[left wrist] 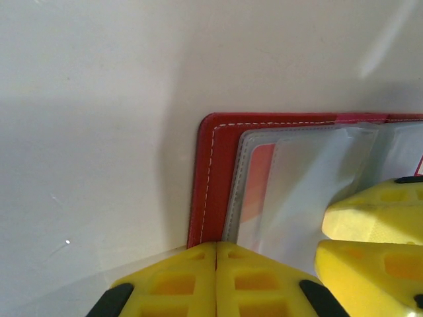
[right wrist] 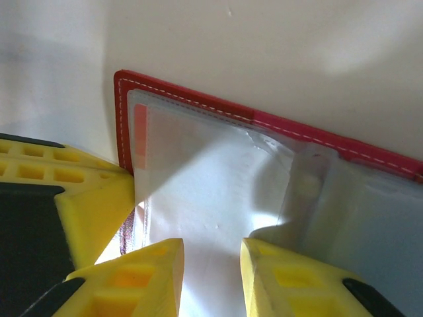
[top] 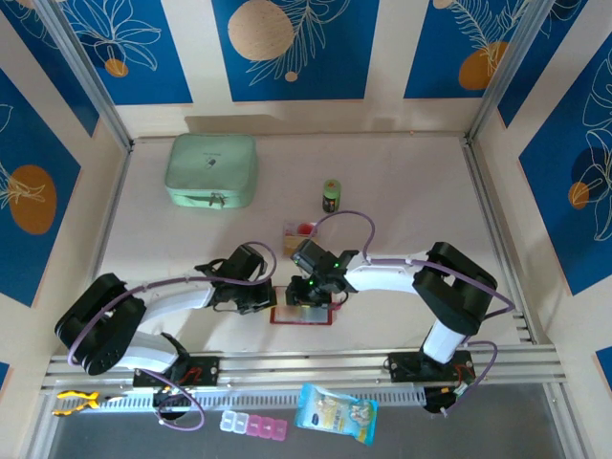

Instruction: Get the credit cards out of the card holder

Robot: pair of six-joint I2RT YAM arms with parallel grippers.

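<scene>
Dark-red card holder (top: 302, 316) lying open and flat on the surface (top: 402, 191) toward its near edge, white stitching along the rim, clear sleeves (left wrist: 310, 178) lifted, orange credit card (left wrist: 256, 178) inside one sleeve, small tan and red-marked credit cards (top: 298, 229) lying just beyond.

From above, the left pincer (top: 271, 298) and right pincer (top: 311, 290) cover part of the holder's far half, leaving its near half in sight. The tan and red pile (top: 299, 229) behind it is too small to make out, as is the bottle (top: 331, 196) label. In the left wrist view an orange card (left wrist: 259, 177) is blurred behind a cloudy sleeve (left wrist: 310, 178), its print unreadable, and the holder runs off the right edge. Whether the closed left pincer nips the holder's corner cannot be told.
</scene>
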